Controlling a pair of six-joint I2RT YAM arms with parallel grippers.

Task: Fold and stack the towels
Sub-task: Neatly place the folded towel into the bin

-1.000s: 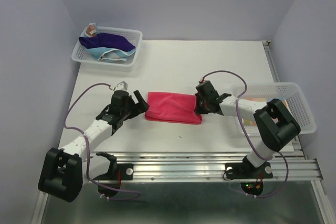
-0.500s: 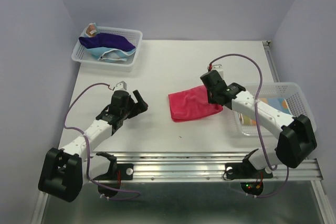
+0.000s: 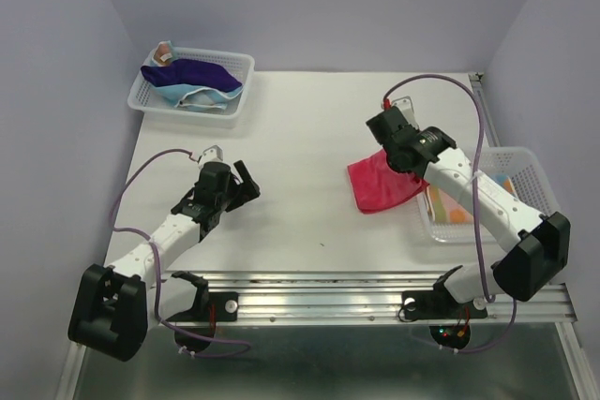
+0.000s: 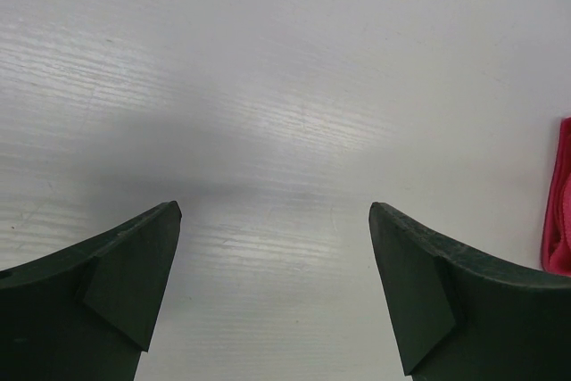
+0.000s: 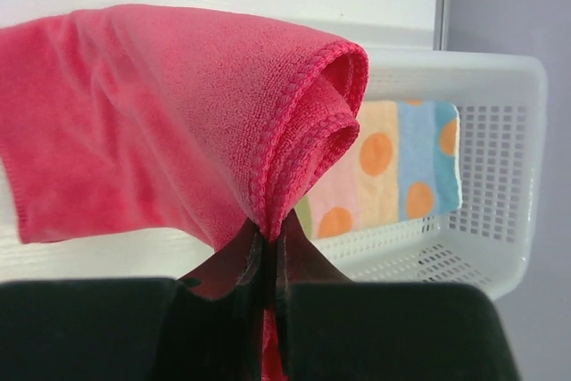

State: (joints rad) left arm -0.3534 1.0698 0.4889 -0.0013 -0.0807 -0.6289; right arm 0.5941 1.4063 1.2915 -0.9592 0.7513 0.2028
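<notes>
My right gripper [image 3: 401, 158] is shut on the folded bright pink towel [image 3: 380, 183] and holds it just left of the right white basket [image 3: 539, 196]; the wrist view shows its hemmed fold [image 5: 178, 122] pinched between my jaws [image 5: 269, 243]. An orange-yellow pastel patterned towel [image 5: 393, 176] lies flat in that basket. My left gripper [image 3: 246, 185] is open and empty over bare table at the left; its view shows the pink towel's edge [image 4: 559, 211] at far right. A dark navy-purple towel [image 3: 197, 73] and a light blue towel [image 3: 187, 96] lie in the back-left basket [image 3: 239, 100].
The table's [image 3: 309, 128] right side has a metal rail [image 3: 487, 119]. An aluminium frame [image 3: 375, 292] carrying the arm bases runs along the near edge. Purple cables loop from both arms.
My right gripper has carried the pink towel from the table's middle to the right, up to the right basket's left side. The left arm has barely moved.
</notes>
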